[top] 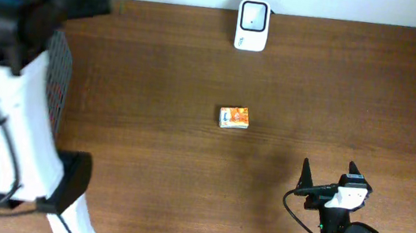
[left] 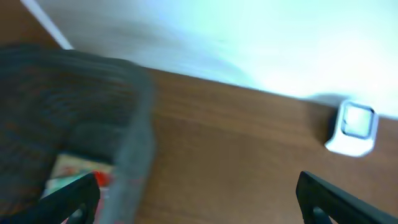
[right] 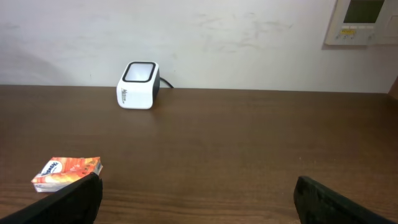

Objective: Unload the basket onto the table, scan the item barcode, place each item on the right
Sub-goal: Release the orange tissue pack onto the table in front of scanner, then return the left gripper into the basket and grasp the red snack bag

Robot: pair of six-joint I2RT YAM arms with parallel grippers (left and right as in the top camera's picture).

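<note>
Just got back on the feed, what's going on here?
Neither arm holds anything. The left gripper hangs open above the mesh basket at the left side of the table, where a colourful packet lies inside. The right gripper sits open near the front edge. A small orange box lies mid-table, and the white scanner stands at the far edge.

No wording could be read anywhere. The white scanner (right: 138, 85) carried a short line of dark blue lettering on its side, too small to make out. The orange box (right: 67, 173) on the bench showed a blue-and-white logo on its end, its letters illegible. A wall panel (right: 362, 22) bore a small display and rows of marks, also unreadable. In the left wrist view, print on a package (left: 74, 174) inside the mesh basket (left: 134, 124) was blurred.
</note>
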